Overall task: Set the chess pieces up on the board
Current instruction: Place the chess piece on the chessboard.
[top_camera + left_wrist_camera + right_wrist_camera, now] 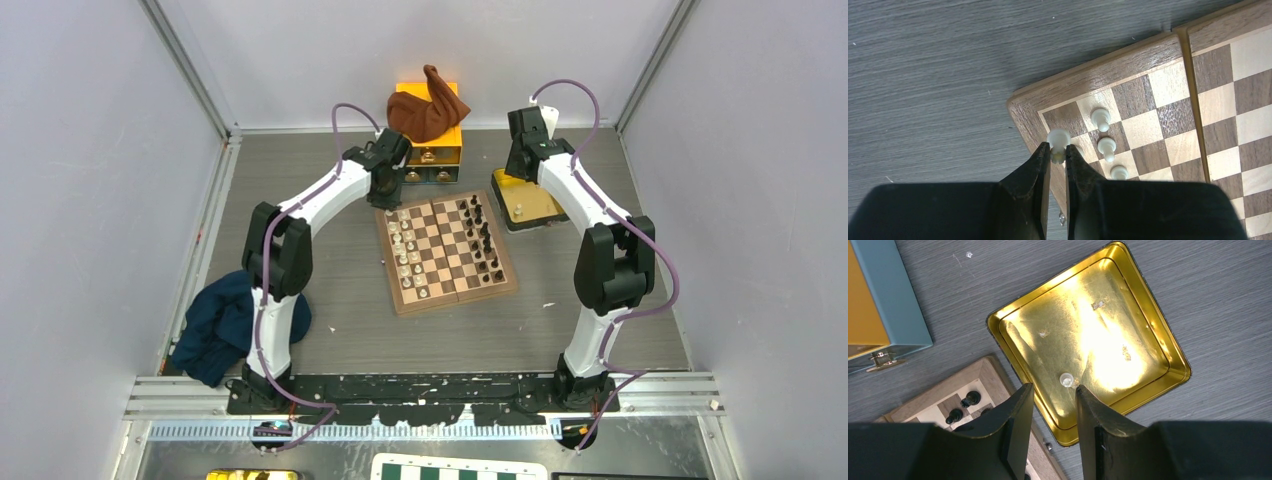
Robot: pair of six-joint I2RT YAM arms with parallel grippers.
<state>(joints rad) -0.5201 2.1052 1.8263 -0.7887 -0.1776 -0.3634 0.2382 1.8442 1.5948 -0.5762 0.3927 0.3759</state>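
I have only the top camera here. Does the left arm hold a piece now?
Observer: Yes. The left wrist view shows the left jaws shut on a cream-white piece near a corner of the board.
Operator: And the right jaws?
Observer: Open, holding nothing, above the gold tin.
Operator: I see a white dot in the tin. What is it?
Observer: One small pale piece, lying just ahead of the jaws.
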